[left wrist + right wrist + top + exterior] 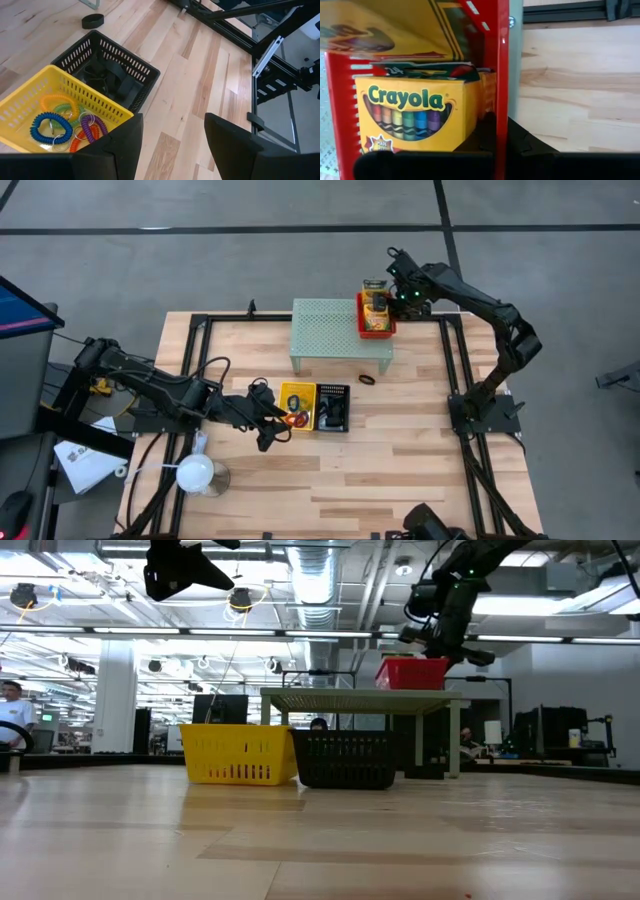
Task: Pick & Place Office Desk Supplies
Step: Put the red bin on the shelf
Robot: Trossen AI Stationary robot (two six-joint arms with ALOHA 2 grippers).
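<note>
Two claws are mine, and I am starting with the near one. My left claw (172,120) is hanging in the air over the pale wooden table (400,460), just beside the yellow plastic basket (30,100). Its fingers are standing apart and holding nothing.

Inside that basket the curly ring bands (47,127) are lying in a heap: blue, orange, green and purple. Touching its far side, the black plastic basket (125,57) is holding some dark things that I cannot make out.

Past both baskets, a small black ring (92,21) is lying alone on the wood, near the leg of the pale green mesh shelf (330,325).

On top of the shelf, at its right end, the red plastic basket (340,100) is sitting. It is holding the yellow crayon box (410,110), with another box behind it. My right claw (405,298) is up there, clenched tight right at the red wall. It looks like it is pinching that wall, but I am not sure.

I think I am doing the sorting step, with nearly everything put away. Next, I think the black ring needs picking up. My left claw would need to reach over the baskets, come down around the ring, and close gently.
</note>
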